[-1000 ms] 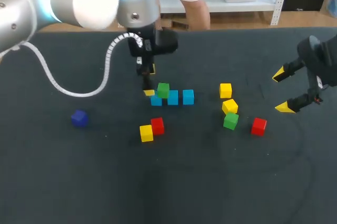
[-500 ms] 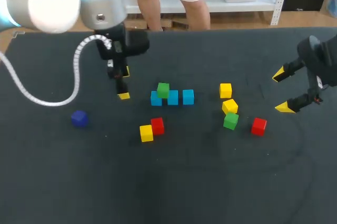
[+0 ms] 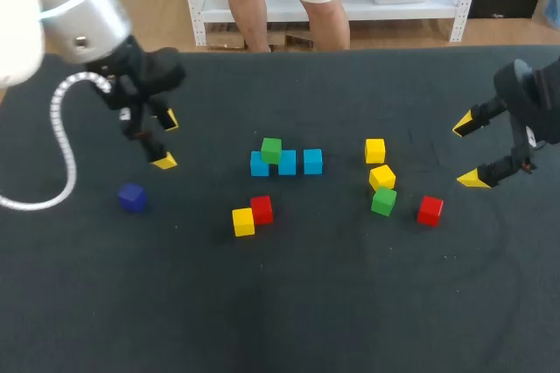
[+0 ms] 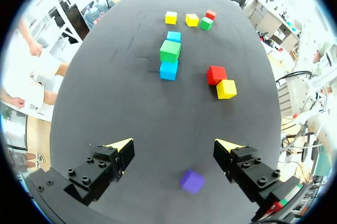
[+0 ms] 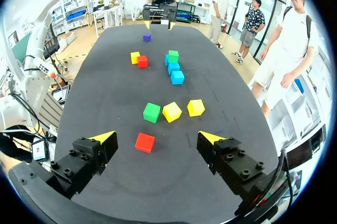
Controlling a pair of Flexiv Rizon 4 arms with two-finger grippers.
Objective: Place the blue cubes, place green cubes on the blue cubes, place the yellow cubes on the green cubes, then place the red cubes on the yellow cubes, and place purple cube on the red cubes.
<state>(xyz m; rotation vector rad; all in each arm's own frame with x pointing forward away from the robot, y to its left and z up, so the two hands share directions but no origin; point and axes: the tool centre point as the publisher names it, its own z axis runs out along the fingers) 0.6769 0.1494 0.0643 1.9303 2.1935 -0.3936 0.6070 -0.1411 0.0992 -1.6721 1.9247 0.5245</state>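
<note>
Your left hand hangs spread and empty, the small purple cube just under it. Green layer looks half done: the loose green cube lies ahead of your spread right hand, so grab that next.

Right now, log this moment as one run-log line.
left gripper open, empty, near purple cube | right gripper open, empty | one green cube on blue cubes | nothing else stacked

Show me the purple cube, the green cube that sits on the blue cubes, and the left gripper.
purple cube [image 3: 132, 197]: head view, middle of its top face.
stacked green cube [image 3: 271, 150]: head view, middle of its visible faces.
left gripper [image 3: 165, 139]: head view, midway between its two yellow tips.
</note>
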